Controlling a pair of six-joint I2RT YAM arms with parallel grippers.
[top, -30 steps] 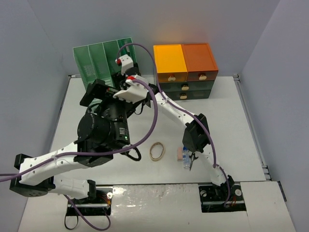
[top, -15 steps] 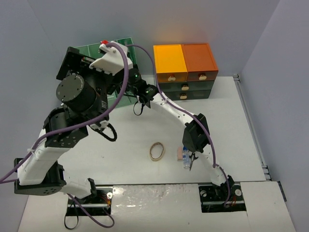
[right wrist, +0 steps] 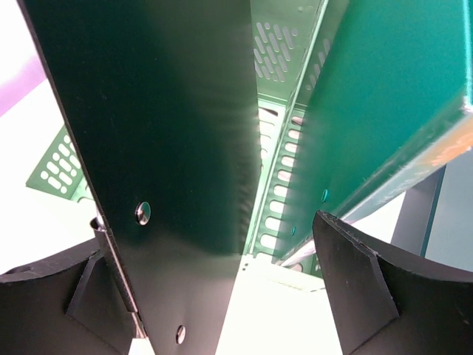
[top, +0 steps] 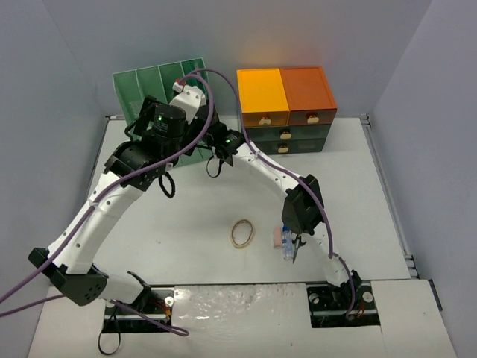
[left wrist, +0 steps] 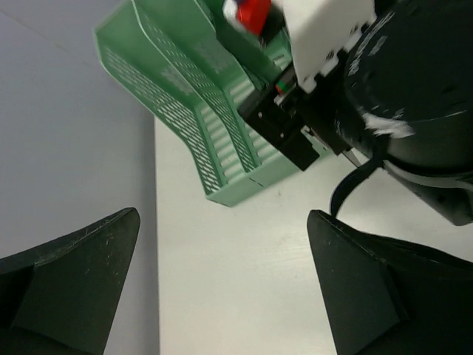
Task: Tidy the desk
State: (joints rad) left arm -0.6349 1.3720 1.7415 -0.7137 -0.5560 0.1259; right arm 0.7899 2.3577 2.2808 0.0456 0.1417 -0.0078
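The desk surface (top: 186,216) is white and flat and lies under both arms. In the left wrist view it is the white patch between and past the left jaws (left wrist: 222,222). Those jaws are wide open, and nothing is between them. Past them stands the green file rack (left wrist: 214,140), with its top cut off by the picture edge. Past them on the right, a big black part of the right arm (left wrist: 414,111) hides the rest of the rack. A small red bit (left wrist: 251,11) above it is blurry and cut off.

The right jaws (right wrist: 207,237) also stand wide. They sit very close to the rack. Between them are a dark green wall (right wrist: 170,118) and a lighter green sheet (right wrist: 392,96). Both are too close and too big to see whole. I cannot tell if the fingers (right wrist: 362,288) touch them.

Well nearer to me than both jaws a tan ring (top: 241,233) lies on the surface. Beside it is a small pink thing (top: 277,237). The right arm partly hides a blue thing (top: 288,252) too small to name. To the right of the right jaws stands an orange and green drawer cabinet (top: 287,108)
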